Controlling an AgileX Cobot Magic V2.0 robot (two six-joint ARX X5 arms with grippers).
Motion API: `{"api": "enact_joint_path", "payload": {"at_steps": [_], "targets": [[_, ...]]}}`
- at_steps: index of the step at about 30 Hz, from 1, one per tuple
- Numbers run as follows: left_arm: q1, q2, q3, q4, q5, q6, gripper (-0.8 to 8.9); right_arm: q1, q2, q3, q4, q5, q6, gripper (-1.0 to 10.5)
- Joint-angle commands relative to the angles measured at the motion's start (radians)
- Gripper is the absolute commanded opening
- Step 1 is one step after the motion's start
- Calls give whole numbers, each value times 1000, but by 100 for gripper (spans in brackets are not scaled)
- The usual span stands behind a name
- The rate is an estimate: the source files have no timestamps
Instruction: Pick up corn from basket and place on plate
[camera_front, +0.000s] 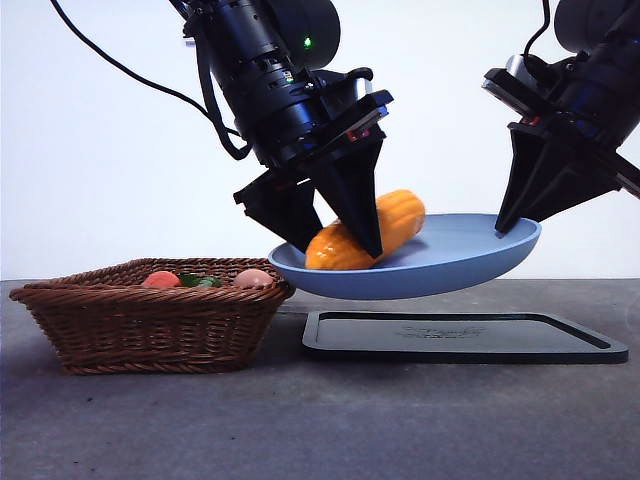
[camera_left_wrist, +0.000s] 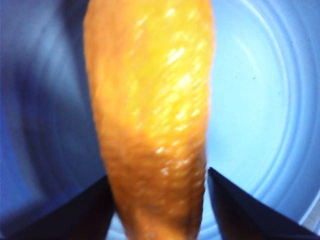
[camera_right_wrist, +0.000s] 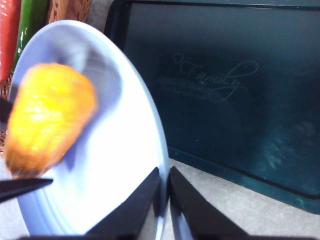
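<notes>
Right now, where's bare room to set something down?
Free: the black tray, bare under the lifted plate, and the table strip in front of the basket. Crowded: the plate's corn side, where the left gripper sits; the right gripper pinches the opposite rim.

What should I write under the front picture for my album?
Left gripper sets the corn on the blue plate that the right gripper holds up.

Your arms are black, with ribbed round housings, loose black cables, a green light and wedge-shaped jaws.
</notes>
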Motion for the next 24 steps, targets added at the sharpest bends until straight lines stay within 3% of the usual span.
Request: {"api": "enact_joint_path", "payload": {"at_steps": [1,24], "targets": [[-12,31,14,-5,0,-3,340,3,7,22,10,-26,7,2],[1,-103,119,-67,1,-4,340,-10,7,22,-15,-25,15,2]]}}
